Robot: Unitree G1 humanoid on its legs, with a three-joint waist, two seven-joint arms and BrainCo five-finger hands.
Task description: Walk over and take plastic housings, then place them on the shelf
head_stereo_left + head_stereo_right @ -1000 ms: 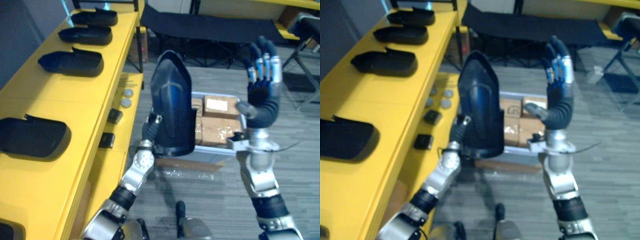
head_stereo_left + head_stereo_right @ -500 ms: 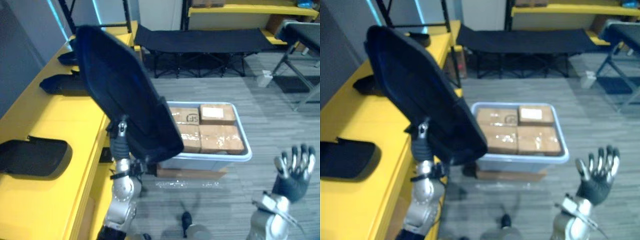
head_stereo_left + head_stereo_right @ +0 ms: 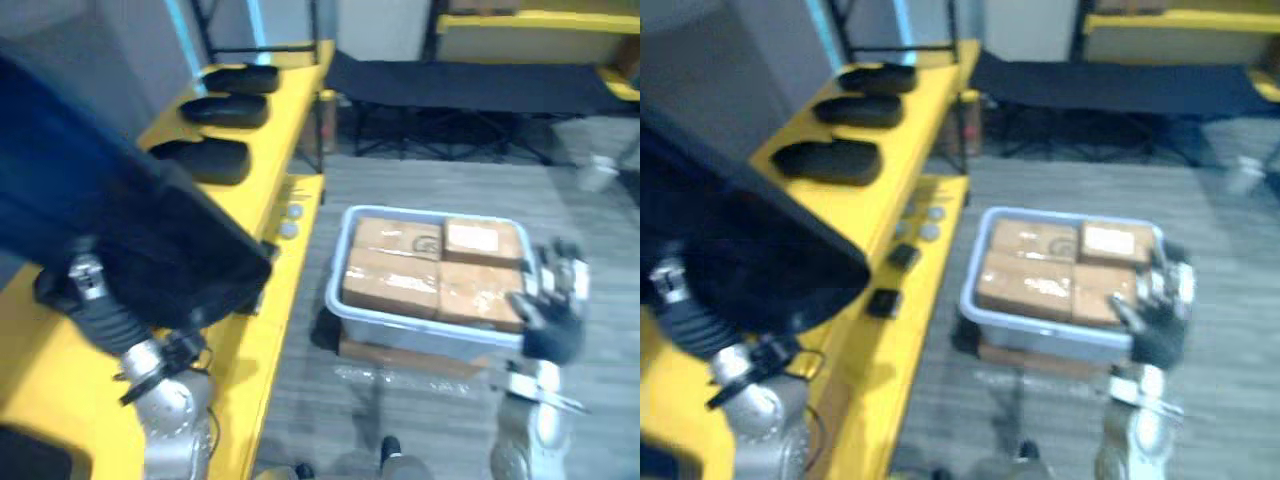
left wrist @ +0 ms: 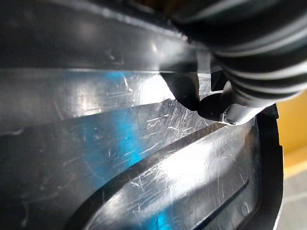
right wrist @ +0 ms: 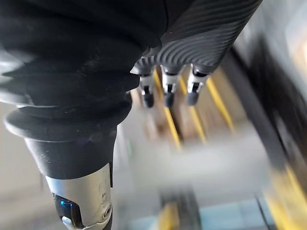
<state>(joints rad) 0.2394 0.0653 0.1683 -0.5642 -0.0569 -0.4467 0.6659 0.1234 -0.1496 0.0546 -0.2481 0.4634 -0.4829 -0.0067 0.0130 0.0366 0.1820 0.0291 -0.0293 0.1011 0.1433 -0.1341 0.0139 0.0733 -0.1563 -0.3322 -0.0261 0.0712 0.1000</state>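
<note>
A big dark plastic housing [image 3: 120, 220] hangs tilted over the near end of the yellow shelf [image 3: 285, 130], at the left. My left hand [image 3: 95, 300] is under it, shut on it; in the left wrist view the thumb [image 4: 225, 103] presses on the housing's scratched inner face [image 4: 144, 143]. Three more dark housings [image 3: 228, 108] lie in a row farther along the shelf top. Over at the right my right hand [image 3: 550, 310] is raised and open, holding nothing, with straight fingers [image 5: 165, 91] in the right wrist view.
A grey bin [image 3: 400, 325] of cardboard boxes [image 3: 400, 270] stands on the floor between the shelf and my right hand. Small parts [image 3: 290, 220] lie on the shelf's lower ledge. A black folding cot [image 3: 470, 85] stands at the back.
The held housing has swung further left and now hangs over the shelf. My right hand has come down beside the bin. The camera has shifted.
</note>
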